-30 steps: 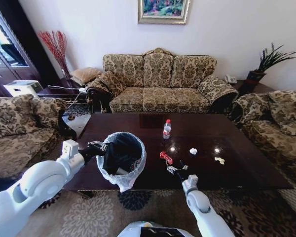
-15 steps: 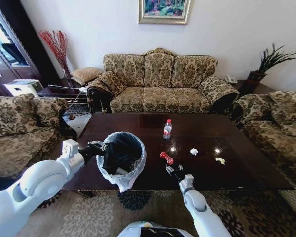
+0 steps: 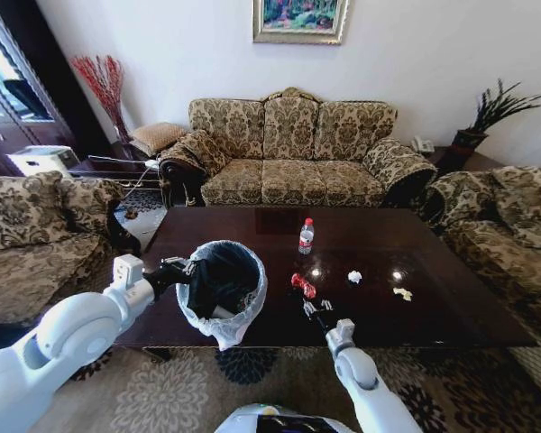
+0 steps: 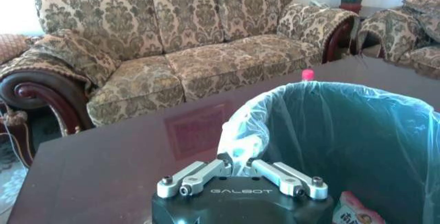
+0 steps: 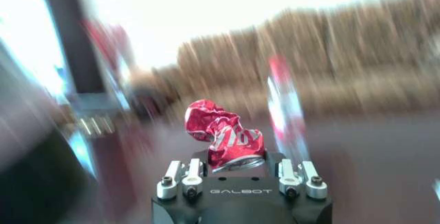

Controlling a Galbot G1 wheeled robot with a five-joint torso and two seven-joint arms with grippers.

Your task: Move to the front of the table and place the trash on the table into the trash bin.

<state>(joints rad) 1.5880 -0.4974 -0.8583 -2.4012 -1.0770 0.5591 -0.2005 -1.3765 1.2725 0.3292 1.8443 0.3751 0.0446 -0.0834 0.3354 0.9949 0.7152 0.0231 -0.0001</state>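
My left gripper (image 3: 189, 271) is shut on the bag-lined rim of the trash bin (image 3: 222, 289), held over the near left part of the table (image 3: 433, 316). In the left wrist view its fingers (image 4: 206, 175) pinch the whitish bag on the trash bin (image 4: 357, 126), and a small packet (image 4: 354, 211) lies inside. My right gripper (image 3: 308, 302) is shut on a crumpled red drink can, just right of the bin; the red can (image 5: 223, 136) sticks up between the fingers of that gripper (image 5: 237, 167). A clear bottle (image 3: 306, 236), white crumpled paper (image 3: 354, 277) and a yellowish scrap (image 3: 402, 293) lie on the table.
Patterned sofas stand behind the table (image 3: 293, 149), on the left (image 3: 36, 225) and on the right (image 3: 505, 225). A small side table (image 3: 140, 221) sits off the table's far left corner. Patterned carpet (image 3: 162, 397) covers the floor before the near edge.
My right gripper has lifted off the table with the red can in it. The left arm and the bin have stayed put.
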